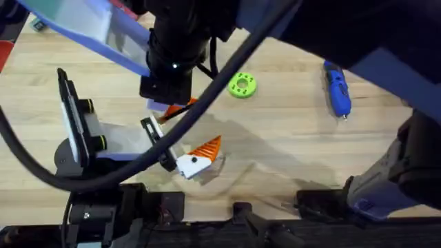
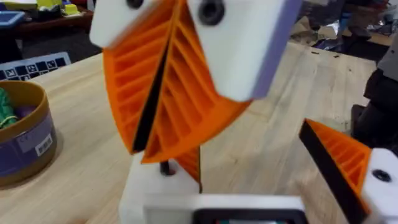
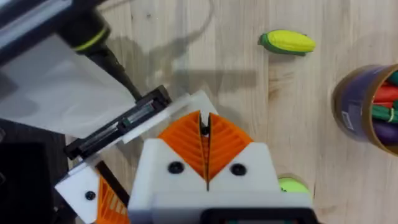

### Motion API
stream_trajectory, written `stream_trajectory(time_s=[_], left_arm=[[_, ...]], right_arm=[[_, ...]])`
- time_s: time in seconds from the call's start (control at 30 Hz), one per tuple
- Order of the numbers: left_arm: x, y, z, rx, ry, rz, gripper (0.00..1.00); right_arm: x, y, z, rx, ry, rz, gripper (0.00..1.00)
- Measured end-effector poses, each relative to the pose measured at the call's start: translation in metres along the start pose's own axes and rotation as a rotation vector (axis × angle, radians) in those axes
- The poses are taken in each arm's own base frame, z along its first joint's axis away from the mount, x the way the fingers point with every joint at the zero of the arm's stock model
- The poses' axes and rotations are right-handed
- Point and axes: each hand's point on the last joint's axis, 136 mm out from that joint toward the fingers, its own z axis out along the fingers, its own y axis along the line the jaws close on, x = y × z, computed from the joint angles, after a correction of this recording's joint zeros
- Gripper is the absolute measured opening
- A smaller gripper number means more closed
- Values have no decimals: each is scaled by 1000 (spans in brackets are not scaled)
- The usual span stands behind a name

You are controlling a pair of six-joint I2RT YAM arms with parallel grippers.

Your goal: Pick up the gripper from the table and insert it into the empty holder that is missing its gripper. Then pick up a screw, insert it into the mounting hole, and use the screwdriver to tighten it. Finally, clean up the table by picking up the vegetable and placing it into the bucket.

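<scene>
Right end effector [image 3: 205, 155] pressed shut over the stand

On the bench [image 3: 249, 106], the vegetable [image 3: 288, 42] lies near the bucket [image 3: 367, 109], which holds colourful toy pieces and has an unreadable white label; the left end effector's state I cannot tell; the screwdriver [image 1: 337, 88] lies far off.

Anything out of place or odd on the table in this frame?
The yellow vegetable lies loose on the table, apart from the bucket, which holds other colourful pieces. Nothing looks spilled or broken.
</scene>
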Motion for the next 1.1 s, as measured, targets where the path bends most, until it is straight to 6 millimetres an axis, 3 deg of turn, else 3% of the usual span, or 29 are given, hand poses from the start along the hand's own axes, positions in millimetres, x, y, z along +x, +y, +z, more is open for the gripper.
stream_trajectory(time_s=[0.77,1.1], left_arm=[[0,0,0,0,0,0,985],[0,0,0,0,0,1,985]], right_arm=[[0,0,0,1,-1,0,5],[-2,1,-10,10,-20,-4,5]])
